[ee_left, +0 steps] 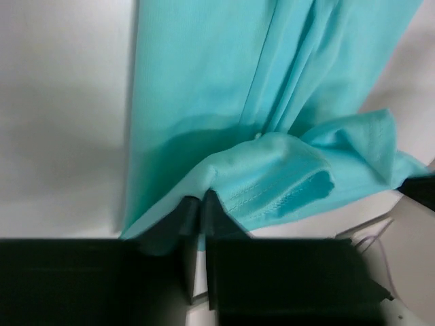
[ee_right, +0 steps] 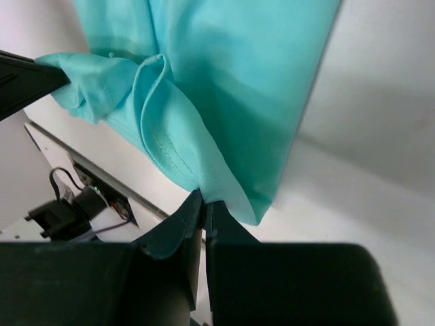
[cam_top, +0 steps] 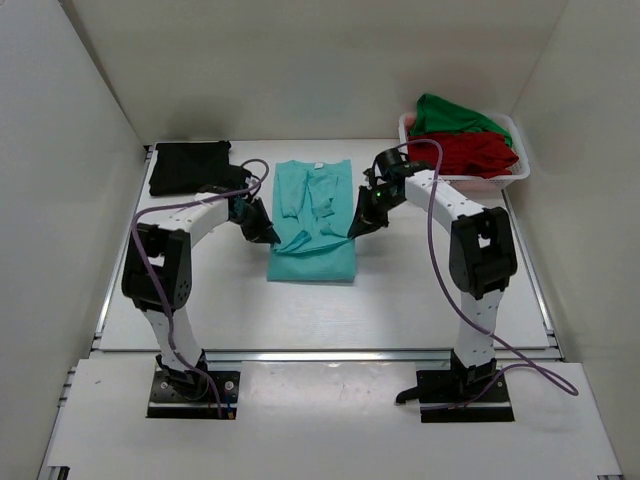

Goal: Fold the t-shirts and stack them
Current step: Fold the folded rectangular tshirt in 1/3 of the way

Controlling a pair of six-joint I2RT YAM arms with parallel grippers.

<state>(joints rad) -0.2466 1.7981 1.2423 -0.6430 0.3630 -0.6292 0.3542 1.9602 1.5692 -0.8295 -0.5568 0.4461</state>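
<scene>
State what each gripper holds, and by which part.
Both pinch the teal t-shirt by its stitched edge: left gripper at the left side, right gripper at the right side.

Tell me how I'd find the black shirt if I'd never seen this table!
Start at the white table and go to its far left corner. The black t-shirt lies there folded flat, left of the teal t-shirt. It's the only dark one.

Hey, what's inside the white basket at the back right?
A green t-shirt lies crumpled on a red t-shirt in the basket. Anything beneath them is covered.
</scene>
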